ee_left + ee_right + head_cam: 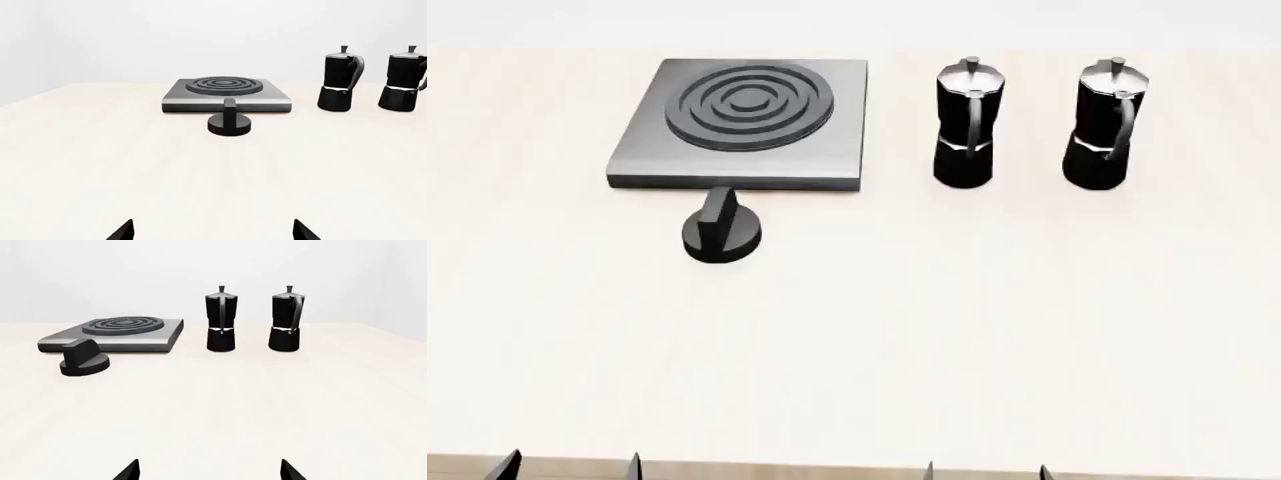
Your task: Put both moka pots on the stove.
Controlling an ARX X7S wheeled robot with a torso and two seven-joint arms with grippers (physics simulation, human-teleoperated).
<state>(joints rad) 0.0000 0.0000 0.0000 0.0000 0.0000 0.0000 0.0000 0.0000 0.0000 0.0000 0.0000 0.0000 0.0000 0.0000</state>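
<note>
Moka pots untouched; near edge, left gripper (571,466) and right gripper (985,470) show only fingertips, spread apart. Beyond: squat black knob (722,231), brushed-grey stove (747,118); right of it 2 tall black faceted pots (969,124) (1108,125), upright, handles toward camera.

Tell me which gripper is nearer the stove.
Left. The left gripper sits at the near table edge roughly below the stove; the right gripper is off toward the moka pots' side.

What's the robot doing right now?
Left gripper, right gripper open, empty. Moka pots beside stove, untouched. Knob before stove.
</note>
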